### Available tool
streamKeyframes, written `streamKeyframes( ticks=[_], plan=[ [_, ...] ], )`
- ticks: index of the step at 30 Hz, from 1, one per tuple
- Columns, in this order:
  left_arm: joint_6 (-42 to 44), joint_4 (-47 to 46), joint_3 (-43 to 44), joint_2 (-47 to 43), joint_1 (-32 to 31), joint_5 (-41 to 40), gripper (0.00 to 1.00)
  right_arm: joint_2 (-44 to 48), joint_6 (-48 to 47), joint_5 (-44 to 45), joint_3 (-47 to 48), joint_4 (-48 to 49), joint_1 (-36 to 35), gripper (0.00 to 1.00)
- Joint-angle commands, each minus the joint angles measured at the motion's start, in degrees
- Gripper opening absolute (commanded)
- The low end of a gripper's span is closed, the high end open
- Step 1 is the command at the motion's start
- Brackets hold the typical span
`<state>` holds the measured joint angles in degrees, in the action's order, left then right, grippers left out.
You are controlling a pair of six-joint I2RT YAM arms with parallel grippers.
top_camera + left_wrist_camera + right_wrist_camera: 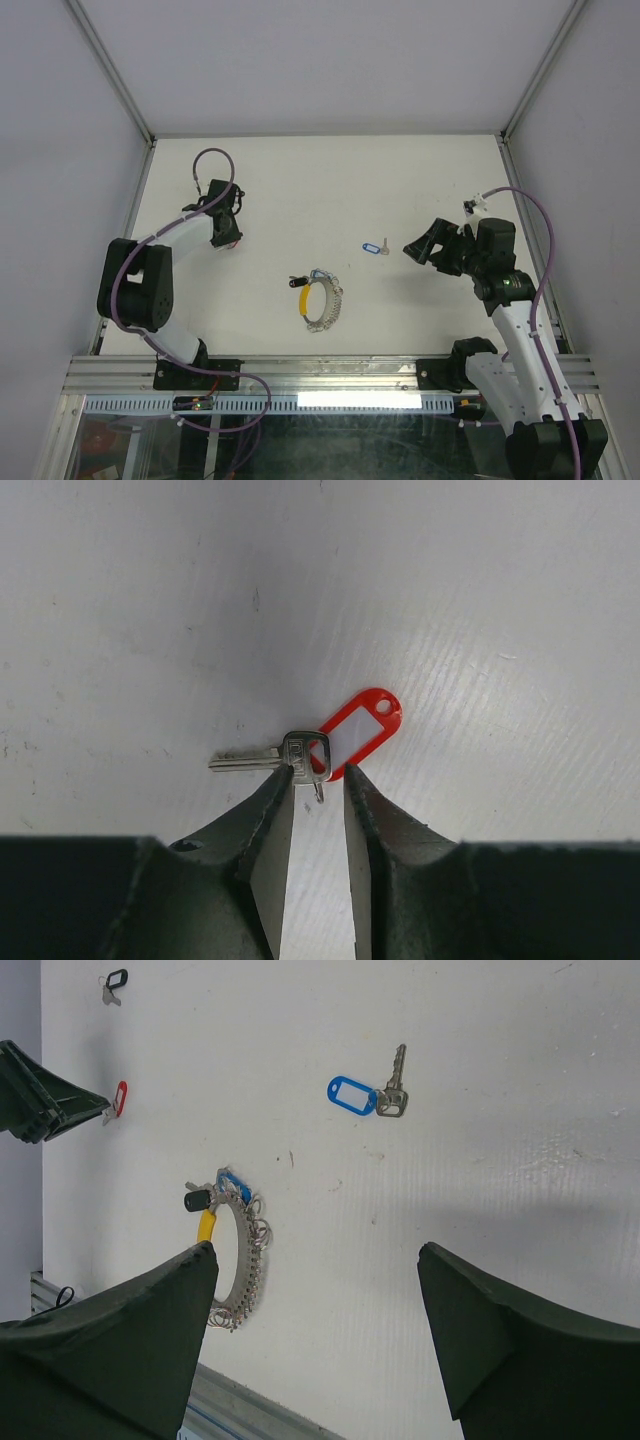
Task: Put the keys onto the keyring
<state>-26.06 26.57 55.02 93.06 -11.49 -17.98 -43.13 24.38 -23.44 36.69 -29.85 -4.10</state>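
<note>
A silvery key (300, 754) with a red tag (362, 728) lies flat on the white table. My left gripper (318, 775) stands right at the key's head, its jaws a narrow gap apart, and the left fingertip (283, 778) touches the head. Table shows between the fingers. The keyring (322, 300), yellow arc and beaded silvery rest, lies mid-table with a black tag (192, 1201) and a blue tag (230, 1182) at its end. A loose blue-tagged key (372, 1096) lies right of the keyring (240, 1255). My right gripper (318, 1250) hovers wide open above the table, holding nothing.
Another key with a black tag (115, 982) lies at the far left of the table. In the right wrist view the left gripper (45, 1095) shows beside the red tag (120, 1098). The metal rail (330, 372) runs along the near edge. Grey walls enclose the table.
</note>
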Motion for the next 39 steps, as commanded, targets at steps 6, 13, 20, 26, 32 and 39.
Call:
streamKeyframes(
  ticks=[6,13,20,26,32,39],
  plan=[
    [1.0,-2.5,1.8,1.3,0.9,-0.2,0.23,0.2,0.1,-1.4,0.8,2.3,0.4,0.84],
    [1.2,-2.7,1.9,2.0,1.0,-0.5,0.16,0.2,0.0,-1.3,0.8,2.1,0.4,0.84],
    [1.5,-2.7,2.2,2.6,1.0,-0.8,0.06,0.4,-0.1,-1.1,1.0,1.8,0.4,0.84],
    [1.8,-2.4,2.1,0.5,1.0,-0.4,0.0,0.6,-0.4,-0.9,1.4,1.2,0.4,0.84],
    [0.3,-2.3,3.3,-3.7,-5.1,2.5,0.0,0.7,0.1,-0.4,1.2,1.4,0.4,0.84],
    [-4.3,-4.7,11.7,0.6,-25.1,3.5,0.0,1.9,0.5,1.0,1.0,1.6,0.3,0.85]
  ],
)
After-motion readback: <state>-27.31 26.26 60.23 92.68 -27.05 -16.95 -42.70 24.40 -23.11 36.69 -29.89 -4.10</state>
